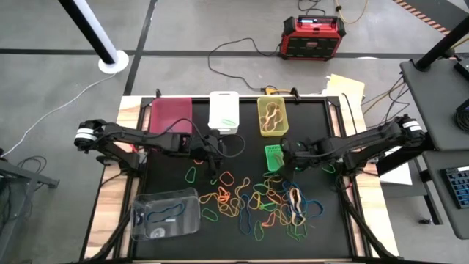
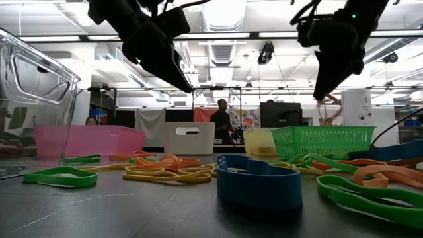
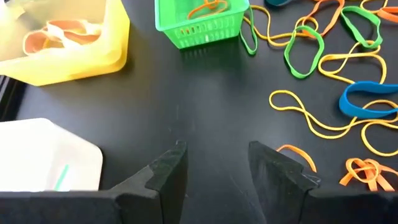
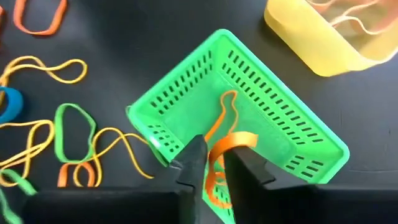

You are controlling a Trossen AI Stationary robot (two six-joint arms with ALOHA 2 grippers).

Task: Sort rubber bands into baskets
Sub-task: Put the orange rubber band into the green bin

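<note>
Barely started: most rubber bands [image 1: 260, 205] are loose on the table [image 1: 168, 176]. Right gripper [image 4: 214, 163] pinches an orange band [image 4: 227, 142] over the green basket [image 4: 298, 134]; left gripper [image 3: 214, 168] hangs open, empty, near the white bin [image 1: 223, 110].

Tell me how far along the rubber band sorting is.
Early. A few bands already lie in the yellow bin, white bin and clear bin. The right claw is over the green basket with an orange band. The left claw is empty. Most bands remain on the table.

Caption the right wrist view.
Right gripper over the green mesh basket, an orange rubber band between its fingers.
</note>
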